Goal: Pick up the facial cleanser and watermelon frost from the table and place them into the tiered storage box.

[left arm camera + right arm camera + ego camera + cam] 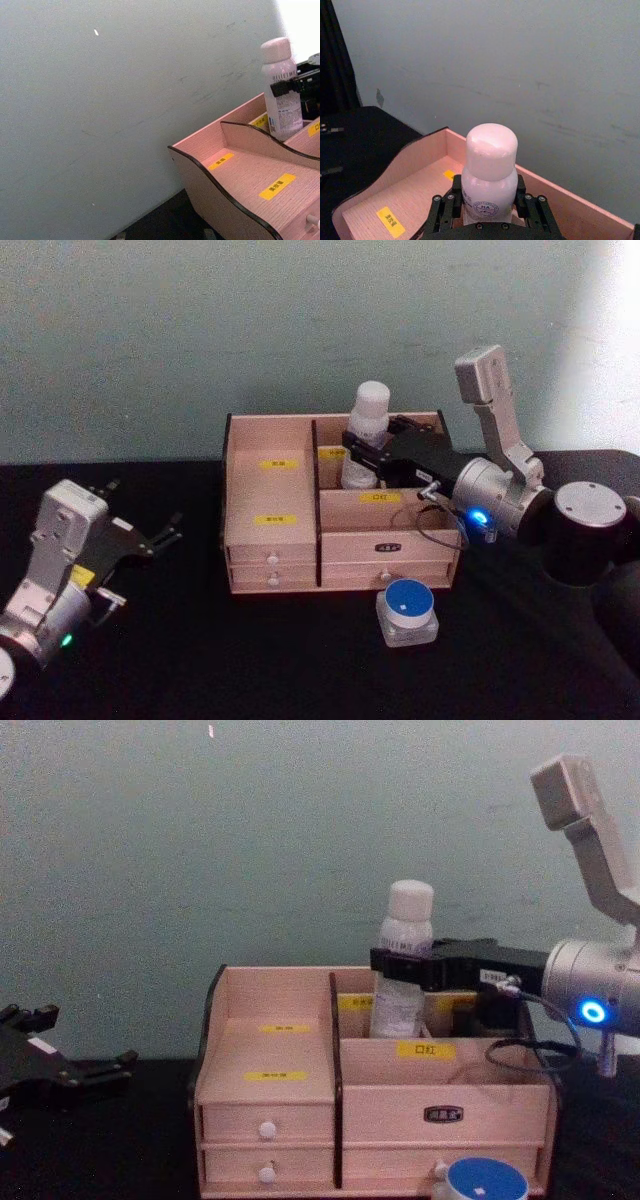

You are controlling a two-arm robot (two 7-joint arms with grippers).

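The facial cleanser, a slim whitish bottle with a rounded white cap, stands upright in the back right compartment of the tiered storage box. My right gripper is shut on the bottle's middle, reaching in from the right; its black fingers clasp both sides of the bottle. Whether the base rests on the compartment floor is hidden. The watermelon frost, a squat clear jar with a blue lid, sits on the table just in front of the box's right drawers. My left gripper hangs open at the far left, well apart from the box.
The table is covered in black cloth, with a pale green wall close behind the box. The box's left stepped compartments hold nothing. Two rows of white-knobbed drawers face me. Open table lies between the left gripper and the box.
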